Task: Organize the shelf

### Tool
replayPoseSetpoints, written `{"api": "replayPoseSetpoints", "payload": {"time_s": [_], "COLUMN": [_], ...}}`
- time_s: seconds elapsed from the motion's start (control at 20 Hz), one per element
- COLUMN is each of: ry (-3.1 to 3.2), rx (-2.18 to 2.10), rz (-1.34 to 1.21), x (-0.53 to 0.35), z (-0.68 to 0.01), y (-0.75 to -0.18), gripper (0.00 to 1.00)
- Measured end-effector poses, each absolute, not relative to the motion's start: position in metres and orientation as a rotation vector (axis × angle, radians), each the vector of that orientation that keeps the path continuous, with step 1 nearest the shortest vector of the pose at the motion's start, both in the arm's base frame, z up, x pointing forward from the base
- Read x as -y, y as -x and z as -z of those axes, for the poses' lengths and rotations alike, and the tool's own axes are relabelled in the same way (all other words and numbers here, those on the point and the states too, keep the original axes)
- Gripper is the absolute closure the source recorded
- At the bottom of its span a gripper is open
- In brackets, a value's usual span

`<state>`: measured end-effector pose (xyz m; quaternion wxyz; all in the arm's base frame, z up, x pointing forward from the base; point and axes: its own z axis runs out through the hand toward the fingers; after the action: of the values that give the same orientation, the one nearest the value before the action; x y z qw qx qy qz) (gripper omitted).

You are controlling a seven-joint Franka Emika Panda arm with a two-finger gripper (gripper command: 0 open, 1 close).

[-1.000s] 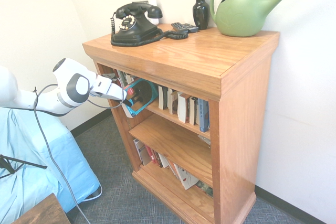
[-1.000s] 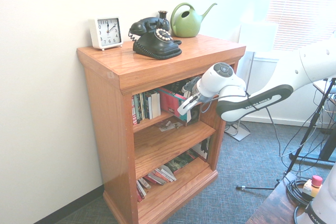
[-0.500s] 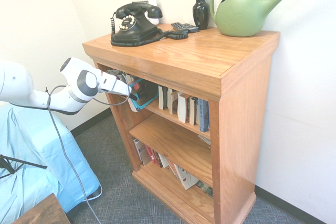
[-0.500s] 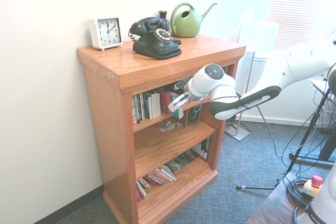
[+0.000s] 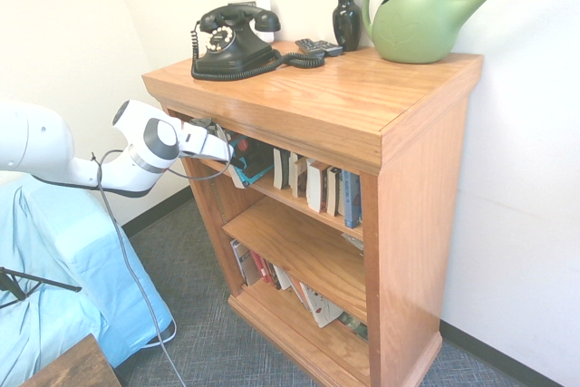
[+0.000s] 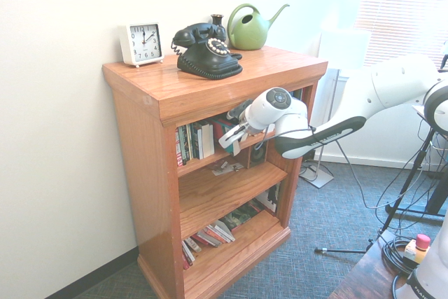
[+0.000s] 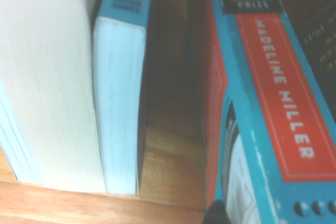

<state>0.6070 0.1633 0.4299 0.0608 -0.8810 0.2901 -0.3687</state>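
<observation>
Standing on grey carpet (image 5: 195,333), orange-brown shelf (image 5: 412,178), white wall (image 6: 63,173)

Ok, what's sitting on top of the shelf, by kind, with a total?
Clock: 1
Telephone: 1
Vase: 1
Watering can: 1
Small dark remote-like item: 1
Total on the shelf top: 5

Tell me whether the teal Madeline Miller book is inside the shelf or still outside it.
Inside. The teal book stands in the top compartment of the shelf, on the shelf board beside other books, a gap between them.
</observation>
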Motion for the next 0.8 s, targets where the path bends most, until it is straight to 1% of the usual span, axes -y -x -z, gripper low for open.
{"api": "replayPoseSetpoints", "payload": {"time_s": [0.6, 0.8], "ry": [2.665, 2.684], "rx": [-0.882, -0.885], "rz": [1.124, 1.100], "x": [-0.163, -0.164], "z": [-0.427, -0.414], "y": [-0.606, -0.599], "gripper": [0.00, 0.00]}}
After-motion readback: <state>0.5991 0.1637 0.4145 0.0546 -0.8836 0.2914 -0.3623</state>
